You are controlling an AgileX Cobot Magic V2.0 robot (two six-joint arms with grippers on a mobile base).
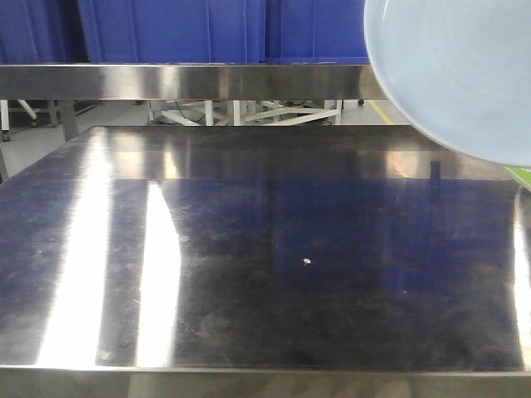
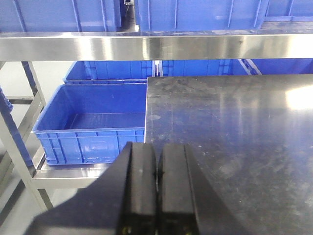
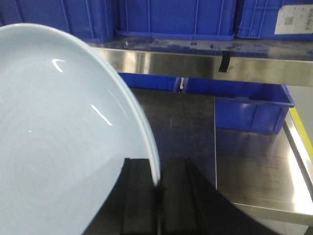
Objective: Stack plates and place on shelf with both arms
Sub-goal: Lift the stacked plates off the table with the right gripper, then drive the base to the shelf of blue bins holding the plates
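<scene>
My right gripper (image 3: 156,182) is shut on the rim of a pale light-blue plate (image 3: 58,137) and holds it tilted in the air. The same plate (image 1: 465,70) fills the top right of the front view, above the steel tabletop (image 1: 265,249). Whether one plate or two stacked is held, I cannot tell. My left gripper (image 2: 156,166) is shut and empty, well above the left edge of the tabletop (image 2: 230,127). The steel shelf rail (image 1: 191,81) runs across the back, and shows in the left wrist view (image 2: 156,46) and right wrist view (image 3: 195,66).
Blue plastic crates (image 1: 207,29) stand on the shelf above the rail. An open blue crate (image 2: 90,125) sits on a lower tier left of the tabletop, with more crates (image 3: 249,105) behind the table on the right. A small white speck (image 1: 306,261) lies on the tabletop.
</scene>
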